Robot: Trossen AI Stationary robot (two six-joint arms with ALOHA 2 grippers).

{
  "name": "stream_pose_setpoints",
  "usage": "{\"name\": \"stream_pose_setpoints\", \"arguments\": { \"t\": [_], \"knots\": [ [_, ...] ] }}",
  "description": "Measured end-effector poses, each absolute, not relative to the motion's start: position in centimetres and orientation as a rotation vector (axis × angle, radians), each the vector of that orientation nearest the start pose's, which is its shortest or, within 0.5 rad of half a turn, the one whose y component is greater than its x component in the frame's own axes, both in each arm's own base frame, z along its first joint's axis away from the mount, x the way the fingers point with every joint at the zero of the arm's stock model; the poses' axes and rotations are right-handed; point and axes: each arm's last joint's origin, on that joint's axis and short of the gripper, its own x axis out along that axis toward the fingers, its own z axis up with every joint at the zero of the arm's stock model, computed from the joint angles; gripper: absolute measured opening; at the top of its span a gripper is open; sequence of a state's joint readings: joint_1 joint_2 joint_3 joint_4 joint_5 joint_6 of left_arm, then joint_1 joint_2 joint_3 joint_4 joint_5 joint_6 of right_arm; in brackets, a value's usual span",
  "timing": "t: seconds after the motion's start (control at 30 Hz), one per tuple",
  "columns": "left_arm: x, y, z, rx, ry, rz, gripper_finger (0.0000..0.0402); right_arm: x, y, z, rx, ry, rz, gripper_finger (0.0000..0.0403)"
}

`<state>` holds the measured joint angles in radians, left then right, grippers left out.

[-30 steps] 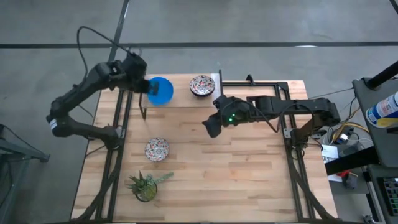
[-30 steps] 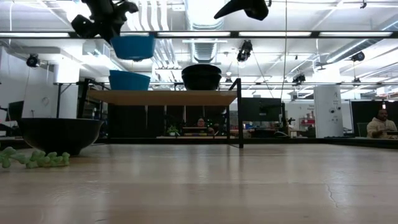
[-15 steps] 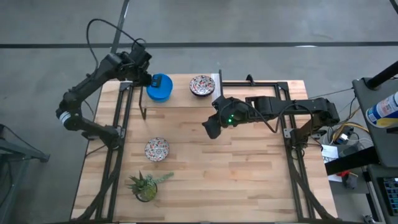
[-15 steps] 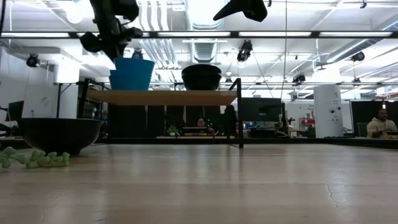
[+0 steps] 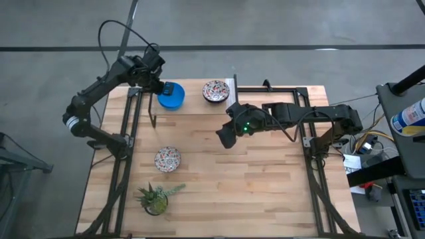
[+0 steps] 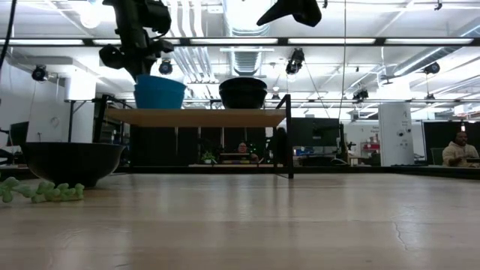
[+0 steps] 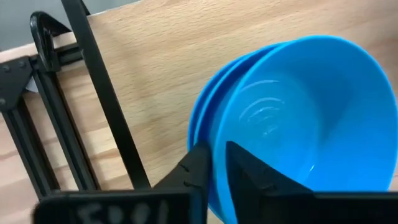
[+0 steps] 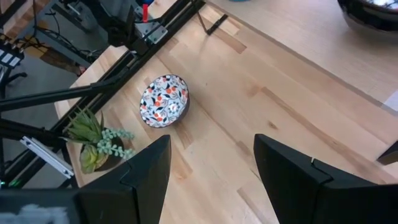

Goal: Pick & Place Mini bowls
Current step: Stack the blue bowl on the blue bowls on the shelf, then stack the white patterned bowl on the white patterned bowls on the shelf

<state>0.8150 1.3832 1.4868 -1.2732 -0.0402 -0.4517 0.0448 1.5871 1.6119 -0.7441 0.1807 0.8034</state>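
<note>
Two stacked blue bowls (image 5: pixel 170 95) at my bench's (image 5: pixel 265 192) 11 o'clock edge; left hand (image 7: pixel 214 163) straddles the rim, right hand (image 8: pixel 211 162) spread mid-bench.

Open right tool (image 8: pixel 211 180) above mid-bench, right of patterned bowl (image 8: pixel 163 101) beside potted plant (image 8: pixel 94 139)

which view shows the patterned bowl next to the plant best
The right wrist view: the white red-patterned round bowl shows its whole inside. The high view shows it smaller; the low view shows only a dark side profile; the left wrist view misses it.
</note>
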Motion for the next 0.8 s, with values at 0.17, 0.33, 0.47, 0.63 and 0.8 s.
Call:
{"name": "stream_pose_setpoints", "arguments": {
  "t": [0.17, 0.33, 0.47, 0.63, 0.8],
  "knots": [
    [16.7, 17.9, 36.1, -0.808, 0.942, 1.003, 0.0096, 34.0, 0.9, 37.0, 0.683, 0.619, -0.411, 0.0226],
    [16.3, 17.7, 37.0, -0.763, 0.916, 1.029, 0.0132, 34.0, 0.9, 37.0, 0.685, 0.617, -0.413, 0.0226],
    [16.0, 17.4, 37.8, -0.754, 0.884, 1.028, 0.0140, 34.0, 0.9, 37.0, 0.690, 0.616, -0.414, 0.0226],
    [15.3, 16.4, 38.9, -0.768, 0.827, 0.998, 0.0140, 34.1, 0.9, 37.1, 0.693, 0.608, -0.412, 0.0226],
    [14.4, 14.6, 40.2, -0.825, 0.753, 0.857, 0.0140, 34.6, 1.0, 37.3, 0.669, 0.563, -0.342, 0.0226]
  ]
}}
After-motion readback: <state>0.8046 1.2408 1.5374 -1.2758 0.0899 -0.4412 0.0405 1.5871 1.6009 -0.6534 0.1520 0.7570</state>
